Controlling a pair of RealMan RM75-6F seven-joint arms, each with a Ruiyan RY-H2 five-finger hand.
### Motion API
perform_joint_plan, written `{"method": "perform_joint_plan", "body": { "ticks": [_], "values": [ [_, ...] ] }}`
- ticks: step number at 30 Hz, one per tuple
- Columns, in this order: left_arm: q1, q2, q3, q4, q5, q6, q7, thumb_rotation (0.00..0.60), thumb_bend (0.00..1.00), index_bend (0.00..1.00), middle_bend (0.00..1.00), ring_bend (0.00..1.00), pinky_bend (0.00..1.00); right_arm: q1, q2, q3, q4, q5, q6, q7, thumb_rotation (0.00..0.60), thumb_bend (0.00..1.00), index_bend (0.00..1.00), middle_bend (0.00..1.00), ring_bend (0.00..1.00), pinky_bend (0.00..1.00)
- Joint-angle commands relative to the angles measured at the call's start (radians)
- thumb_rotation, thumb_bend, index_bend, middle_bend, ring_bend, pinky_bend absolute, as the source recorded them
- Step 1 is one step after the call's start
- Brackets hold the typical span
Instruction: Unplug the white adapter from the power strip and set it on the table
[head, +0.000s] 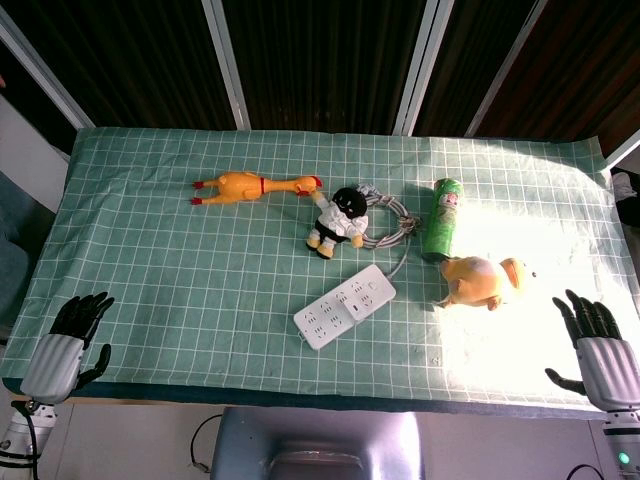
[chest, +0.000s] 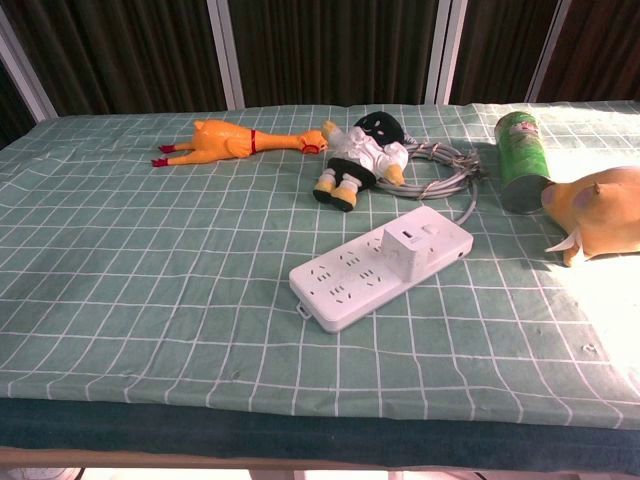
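A white power strip (head: 344, 305) (chest: 380, 265) lies diagonally near the middle of the table. A small white adapter (chest: 405, 249) (head: 361, 295) sits plugged into its right half. My left hand (head: 70, 340) hovers at the table's front left corner, far from the strip, its fingers apart and holding nothing. My right hand (head: 598, 346) is at the front right corner, also with fingers spread and empty. Neither hand shows in the chest view.
Behind the strip lie its coiled grey cable (head: 392, 220), a black-and-white plush doll (head: 340, 220), a yellow rubber chicken (head: 255, 186) and a green can (head: 440, 218). A yellow plush duck (head: 485, 280) lies right of the strip. A green checked cloth (head: 180, 270) covers the table.
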Motion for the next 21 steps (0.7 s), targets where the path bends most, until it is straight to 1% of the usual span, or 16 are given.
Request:
{"method": "perform_joint_plan", "body": {
  "ticks": [1, 5, 8, 12, 15, 17, 19, 21],
  "values": [
    [-0.008, -0.002, 0.01, -0.001, 0.021, -0.006, -0.008, 0.6, 0.53, 0.0, 0.04, 0.05, 0.07, 0.002, -0.003, 0.003, -0.001, 0.007, -0.004, -0.003, 0.6, 0.22, 0.0, 0.0, 0.0, 0.07],
    [-0.028, -0.018, 0.021, 0.005, 0.041, -0.035, 0.0, 0.6, 0.53, 0.0, 0.04, 0.05, 0.07, 0.011, -0.015, 0.006, 0.0, 0.015, -0.019, -0.025, 0.6, 0.22, 0.0, 0.0, 0.0, 0.07],
    [-0.054, -0.04, 0.031, 0.003, 0.069, -0.064, 0.01, 0.6, 0.53, 0.0, 0.04, 0.05, 0.08, 0.023, -0.036, 0.009, 0.007, 0.001, -0.021, -0.04, 0.6, 0.22, 0.0, 0.0, 0.0, 0.07],
    [-0.11, -0.093, 0.047, 0.002, 0.146, -0.102, 0.025, 0.6, 0.53, 0.0, 0.02, 0.04, 0.09, 0.05, -0.079, 0.009, 0.034, -0.031, -0.036, -0.087, 0.6, 0.22, 0.0, 0.0, 0.0, 0.07],
    [-0.165, -0.138, 0.05, -0.019, 0.201, -0.142, 0.051, 0.6, 0.51, 0.0, 0.01, 0.03, 0.1, 0.084, -0.113, 0.016, 0.047, -0.032, -0.077, -0.126, 0.6, 0.22, 0.0, 0.0, 0.0, 0.07],
    [-0.206, -0.17, 0.044, -0.052, 0.224, -0.178, 0.062, 0.6, 0.51, 0.0, 0.0, 0.02, 0.11, 0.117, -0.136, 0.026, 0.05, -0.021, -0.124, -0.144, 0.6, 0.22, 0.0, 0.0, 0.0, 0.07],
    [-0.246, -0.202, 0.034, -0.092, 0.24, -0.21, 0.063, 0.6, 0.52, 0.0, 0.0, 0.02, 0.11, 0.156, -0.156, 0.04, 0.052, -0.006, -0.177, -0.159, 0.6, 0.22, 0.0, 0.0, 0.0, 0.07],
    [-0.276, -0.234, 0.017, -0.118, 0.241, -0.237, 0.081, 0.6, 0.57, 0.0, 0.01, 0.01, 0.11, 0.19, -0.173, 0.051, 0.05, 0.006, -0.223, -0.171, 0.6, 0.22, 0.0, 0.0, 0.0, 0.07]
  ]
}}
